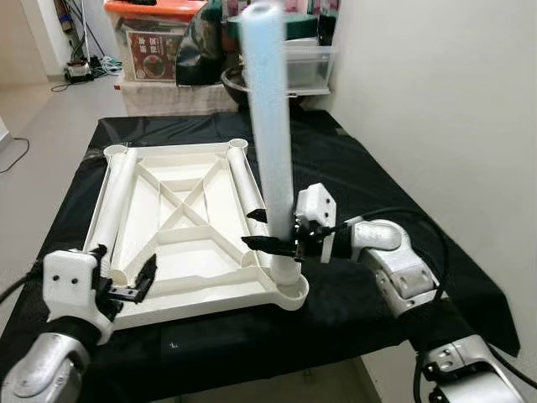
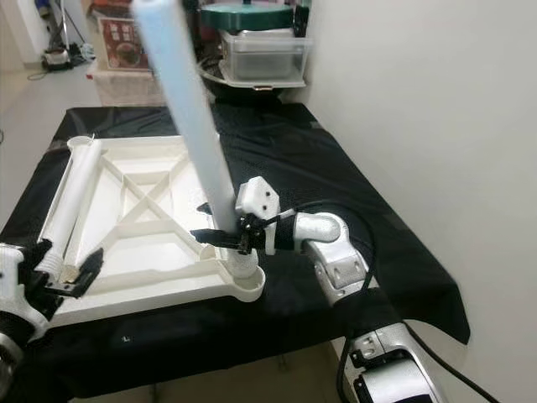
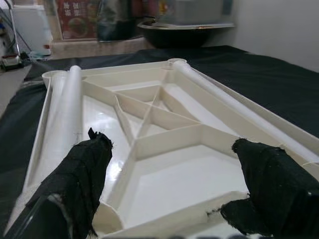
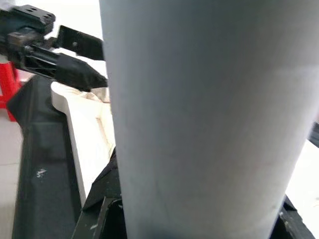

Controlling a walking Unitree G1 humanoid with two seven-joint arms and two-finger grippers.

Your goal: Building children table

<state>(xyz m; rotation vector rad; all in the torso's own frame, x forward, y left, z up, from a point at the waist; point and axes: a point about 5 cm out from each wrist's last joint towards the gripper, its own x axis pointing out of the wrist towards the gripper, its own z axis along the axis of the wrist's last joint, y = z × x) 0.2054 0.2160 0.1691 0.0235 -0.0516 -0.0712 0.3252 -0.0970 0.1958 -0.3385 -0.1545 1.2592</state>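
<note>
We are looking down at the white tabletop (image 1: 180,243), which is lying upside down on a black cloth (image 1: 352,168). Our right gripper (image 1: 273,231) is closing its two black fingers around a white leg (image 1: 270,126), low on the tube, and this leg is standing upright in the near right corner socket (image 1: 289,290) of the tabletop. In the right wrist view the leg (image 4: 199,119) is covering most of the picture (it is very close to the camera), so we cannot tell how deep it is sitting in the socket.

Our left gripper (image 1: 126,281) is hovering at the near left corner of the tabletop with its fingers (image 3: 82,174) spread wide and holding nothing. Three more legs are lying flat inside the tabletop, two (image 1: 117,197) along the left rim and one (image 1: 247,180) along the right rim.

Behind the table some things are crowded together: a red-lidded box (image 1: 155,38), a dark bowl (image 1: 239,88) and a clear container (image 1: 306,63). A white wall (image 1: 436,101) is standing just beside the table on the right.
</note>
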